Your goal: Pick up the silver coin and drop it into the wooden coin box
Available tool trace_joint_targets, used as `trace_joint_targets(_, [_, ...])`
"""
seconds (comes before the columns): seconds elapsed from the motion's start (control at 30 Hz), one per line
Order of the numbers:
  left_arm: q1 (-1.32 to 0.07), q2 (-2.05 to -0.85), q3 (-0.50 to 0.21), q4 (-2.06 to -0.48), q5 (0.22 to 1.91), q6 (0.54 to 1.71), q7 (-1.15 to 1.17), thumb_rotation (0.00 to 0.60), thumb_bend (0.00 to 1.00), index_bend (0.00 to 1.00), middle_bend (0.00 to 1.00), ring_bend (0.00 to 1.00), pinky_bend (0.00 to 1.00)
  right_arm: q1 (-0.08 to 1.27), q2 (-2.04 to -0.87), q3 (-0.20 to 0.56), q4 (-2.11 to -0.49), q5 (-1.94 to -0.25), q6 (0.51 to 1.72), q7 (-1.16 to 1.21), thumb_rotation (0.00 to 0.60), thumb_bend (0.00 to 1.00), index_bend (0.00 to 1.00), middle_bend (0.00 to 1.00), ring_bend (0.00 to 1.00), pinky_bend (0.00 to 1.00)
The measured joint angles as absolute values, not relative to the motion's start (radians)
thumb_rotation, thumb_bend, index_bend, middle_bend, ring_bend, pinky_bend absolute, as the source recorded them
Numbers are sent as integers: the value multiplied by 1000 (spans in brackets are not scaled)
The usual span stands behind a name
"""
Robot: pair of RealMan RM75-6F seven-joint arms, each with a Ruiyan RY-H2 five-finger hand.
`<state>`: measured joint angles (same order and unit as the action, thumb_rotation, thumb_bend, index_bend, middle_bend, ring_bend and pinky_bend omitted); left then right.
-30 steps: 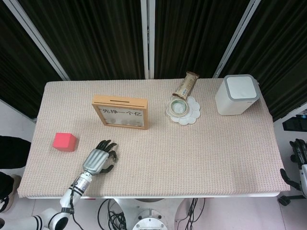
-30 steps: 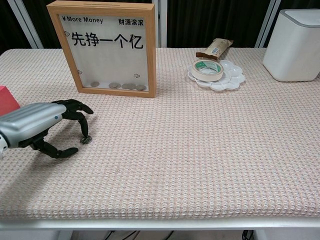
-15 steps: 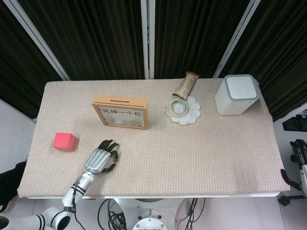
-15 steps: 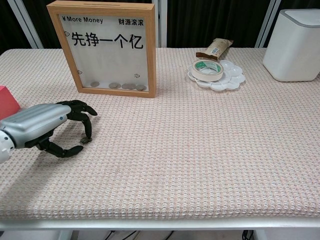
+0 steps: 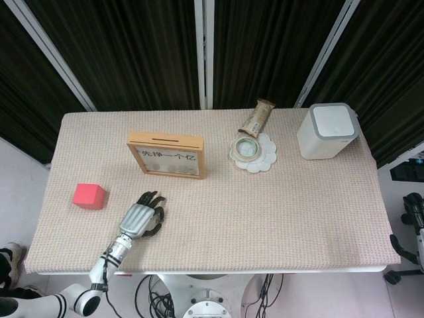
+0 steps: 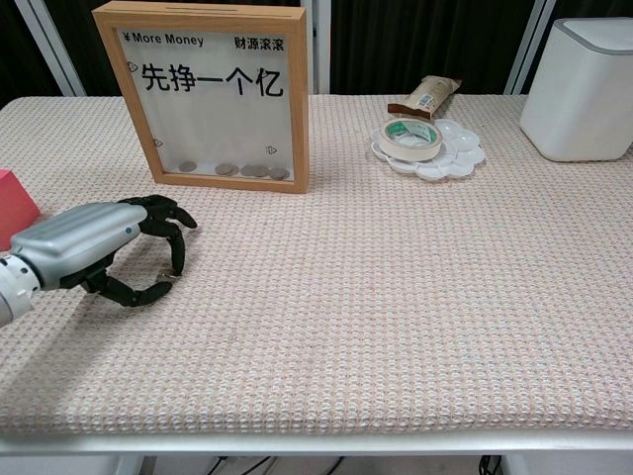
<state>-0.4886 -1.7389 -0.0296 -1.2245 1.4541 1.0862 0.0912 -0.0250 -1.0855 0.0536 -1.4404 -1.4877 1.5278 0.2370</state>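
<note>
My left hand rests on the table in front of the wooden coin box.
Fingers curl toward thumb; I cannot tell whether they pinch the silver coin, hidden here.

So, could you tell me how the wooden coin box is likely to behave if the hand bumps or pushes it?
The wooden coin box stands upright on a narrow edge, tall and thin, so a push near its top would probably tip it. It looks stiff, likely light, with few coins inside. The woven table cover probably grips its base, so it tips rather than slides.
</note>
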Motion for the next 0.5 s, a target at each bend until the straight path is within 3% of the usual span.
trace_joint_targets(0.5, [-488, -1756, -44, -1189, 1464, 1130, 86, 600, 332, 536, 193, 14, 95, -24, -1086, 53, -1441, -1488, 1522, 232, 600, 280, 0, 0, 0, 0])
